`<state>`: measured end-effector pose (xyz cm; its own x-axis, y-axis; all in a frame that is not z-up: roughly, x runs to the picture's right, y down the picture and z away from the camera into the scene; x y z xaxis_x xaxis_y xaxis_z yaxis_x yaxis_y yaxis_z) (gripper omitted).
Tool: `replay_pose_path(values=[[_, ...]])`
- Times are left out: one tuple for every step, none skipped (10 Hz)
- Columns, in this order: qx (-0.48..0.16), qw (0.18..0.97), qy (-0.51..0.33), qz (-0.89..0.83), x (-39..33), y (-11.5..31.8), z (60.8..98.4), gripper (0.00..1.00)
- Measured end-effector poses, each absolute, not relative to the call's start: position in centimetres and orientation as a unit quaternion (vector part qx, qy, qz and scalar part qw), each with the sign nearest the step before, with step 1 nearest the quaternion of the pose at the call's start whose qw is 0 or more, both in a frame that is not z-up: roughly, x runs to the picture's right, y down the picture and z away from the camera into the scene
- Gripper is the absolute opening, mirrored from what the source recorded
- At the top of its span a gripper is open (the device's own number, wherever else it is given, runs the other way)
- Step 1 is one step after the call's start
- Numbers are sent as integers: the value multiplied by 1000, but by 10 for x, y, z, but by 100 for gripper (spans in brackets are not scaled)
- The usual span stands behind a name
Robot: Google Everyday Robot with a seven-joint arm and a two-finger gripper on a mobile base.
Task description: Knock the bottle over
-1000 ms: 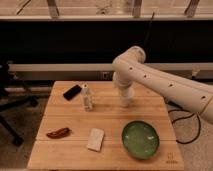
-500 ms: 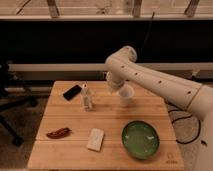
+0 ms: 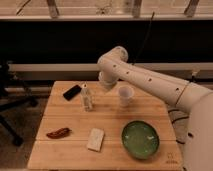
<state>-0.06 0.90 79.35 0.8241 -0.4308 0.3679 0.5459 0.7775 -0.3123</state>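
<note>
Bottle (image 3: 87, 98): upright at table centre-left, untouched, not yet knocked.
Gripper (image 3: 106, 80): just off the bottle's 2 o'clock, at the table's back edge.
Fingers: can't tell, hidden by the wrist.
Best move: sweep toward 8 o'clock, striking the bottle high near the neck.
Cup (image 3: 125, 95): at bottle's 3 o'clock, beside the arm; elbow may clip it.
Phone (image 3: 72, 91): dark, at 10 o'clock, close.
Block (image 3: 95, 139): 6 o'clock.
Plate (image 3: 140, 139): green, 4 o'clock, well apart.
Red thing (image 3: 58, 132): 7 o'clock.

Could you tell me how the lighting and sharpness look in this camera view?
Camera view: dim, warm light; soft overall. The bottle stands upright, pale against the wooden table; the gripper sits shadowed beside the arm's elbow; the dark wall behind shows little detail.
</note>
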Motion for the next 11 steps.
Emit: replay_pose_path(values=[[-205,931,-142,-265,-6,8,795,0],[-203,930,-145,-270,-14,8,798,0],[-201,929,-149,-275,-24,7,801,0],[-199,928,-151,-278,-30,7,803,0],[-198,926,-154,-282,-38,7,805,0],[-198,924,-157,-287,-46,8,806,0],[-197,921,-163,-293,-58,9,807,0],[-197,919,-166,-297,-64,10,807,0],[-196,918,-168,-301,-66,11,807,0],[-195,916,-171,-305,-71,12,807,0],[-194,913,-178,-313,-85,13,807,0]])
